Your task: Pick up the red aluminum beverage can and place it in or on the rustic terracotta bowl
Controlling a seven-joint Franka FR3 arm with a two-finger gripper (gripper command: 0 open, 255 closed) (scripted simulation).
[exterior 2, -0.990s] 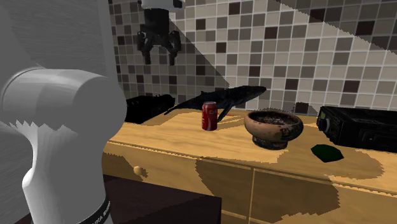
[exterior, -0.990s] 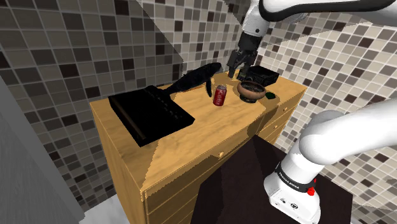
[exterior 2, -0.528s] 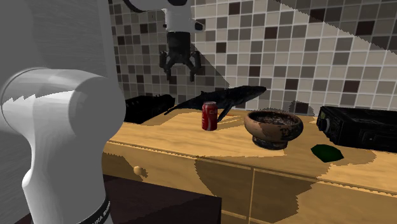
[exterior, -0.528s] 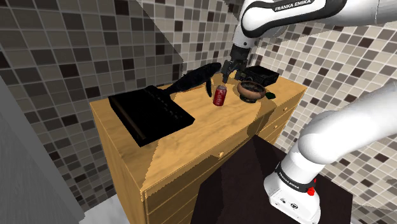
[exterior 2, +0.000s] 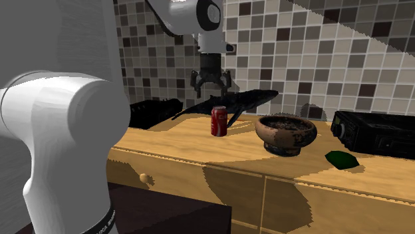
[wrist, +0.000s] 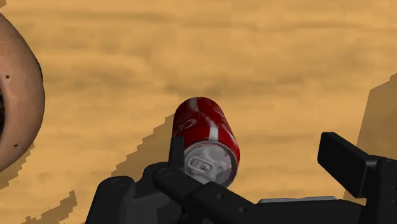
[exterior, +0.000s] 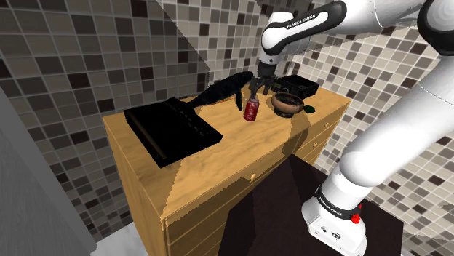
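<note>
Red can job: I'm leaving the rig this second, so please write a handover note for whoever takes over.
Gripper: open, empty, hovering above the red can, not touching it.
Can: upright on the wooden dresser top, near the dark whale figure.
Brown bowl: beside the can, apart from it.
Done: approach only.
Left: centre over the can, lower, grasp, lift, set it in the bowl.

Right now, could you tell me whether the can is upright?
Upright: the can stands on its base, silver top up.
</note>
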